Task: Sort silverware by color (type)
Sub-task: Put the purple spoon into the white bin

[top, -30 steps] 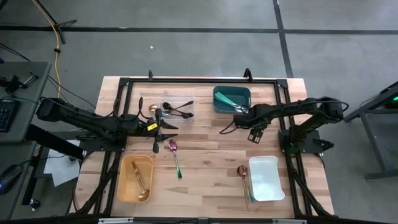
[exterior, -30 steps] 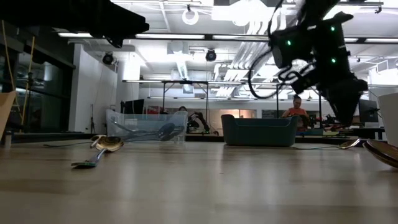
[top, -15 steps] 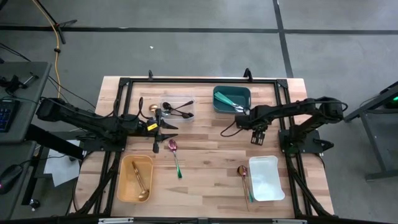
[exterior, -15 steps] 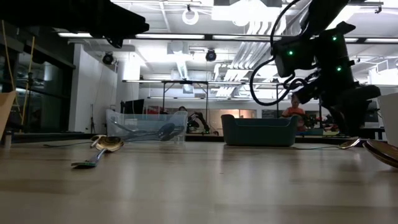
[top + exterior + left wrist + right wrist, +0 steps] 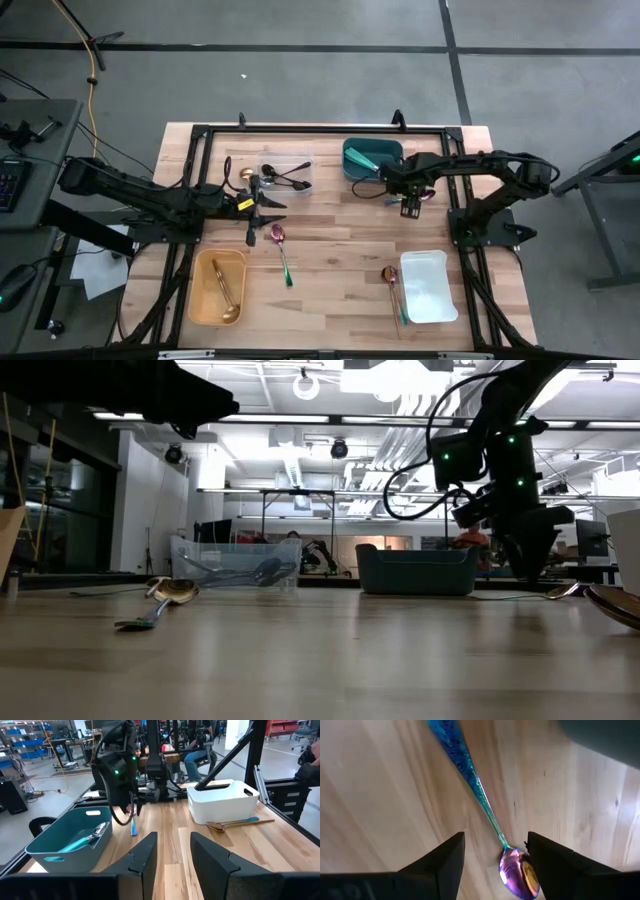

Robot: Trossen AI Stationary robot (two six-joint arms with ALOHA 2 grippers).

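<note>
The right gripper (image 5: 410, 207), fingers spread and empty, hangs over a slim iridescent purple spoon with a blue handle (image 5: 479, 795) lying on the wooden worktop (image 5: 330, 250) beside the teal plastic bin (image 5: 372, 158) near the far edge. This looks like the pickup step: lower, close on the handle. The left gripper (image 5: 262, 195) waits by the clear container (image 5: 285, 175), fingers part-open, holding nothing.

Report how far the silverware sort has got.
Done: gold spoons lie in the tan bin, black pieces in the clear bin, and a teal-handled piece in the teal bin.
In hand: the open right gripper hovers over an iridescent spoon.
Left: a mid-table spoon and two beside the white bin.
The left gripper waits, open.
</note>
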